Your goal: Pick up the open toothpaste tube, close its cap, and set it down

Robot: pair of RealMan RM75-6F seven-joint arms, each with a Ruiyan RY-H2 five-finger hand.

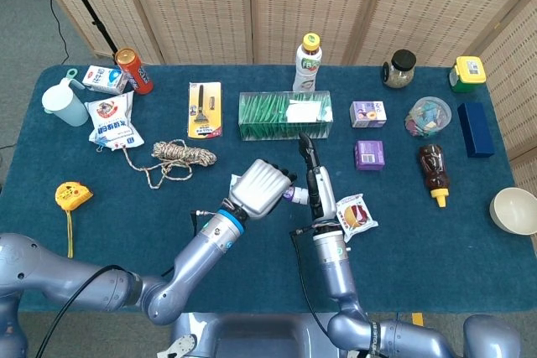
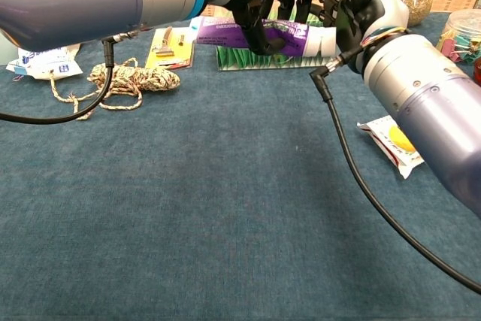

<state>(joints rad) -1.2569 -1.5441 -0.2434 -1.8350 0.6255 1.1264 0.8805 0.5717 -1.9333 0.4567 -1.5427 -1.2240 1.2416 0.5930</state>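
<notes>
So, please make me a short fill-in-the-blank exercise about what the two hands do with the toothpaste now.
1. The left hand holds the purple toothpaste tube ____ the blue table.
2. The right hand is at the tube's ____ cap end.
3. Behind the tube lies a long ____ box.

Missing words: above; white; green

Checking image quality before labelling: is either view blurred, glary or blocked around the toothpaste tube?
Head view: even light, sharp, no glare, but the left hand covers most of the toothpaste tube. Chest view: the tube's purple body reads clearly; both forearms fill the upper frame, the right hand is dark and cropped.
</notes>
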